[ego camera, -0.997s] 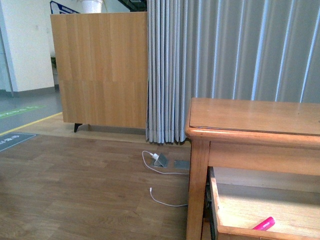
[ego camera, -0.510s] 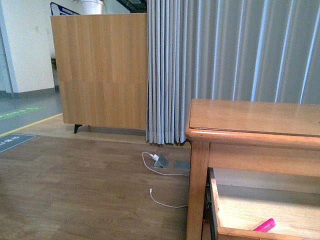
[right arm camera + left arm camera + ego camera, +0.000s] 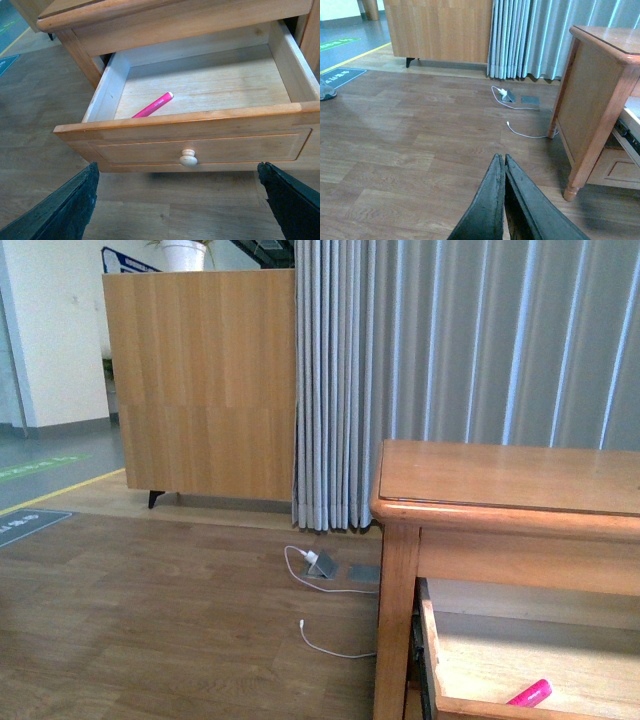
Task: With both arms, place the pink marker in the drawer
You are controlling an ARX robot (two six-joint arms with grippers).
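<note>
Black right claw stands spread wide and empty before the drawer, clear of its knob. Left claw is pressed together, holding nothing, over the floor. Pink marker lies flat inside the open drawer, unmoved over the last second: placement judged complete, closing perhaps outstanding. Beyond: cabinet, white cable, grey curtain. Nothing obstructs.

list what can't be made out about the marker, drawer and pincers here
Pink marker: its lower end is hidden behind the drawer front in the right wrist view; its print is too small to read.
Drawer, front view: cut off by the frame edges, knob unseen there.
Right pincer: only its fingertips show, the rest cut off by the frame.
</note>
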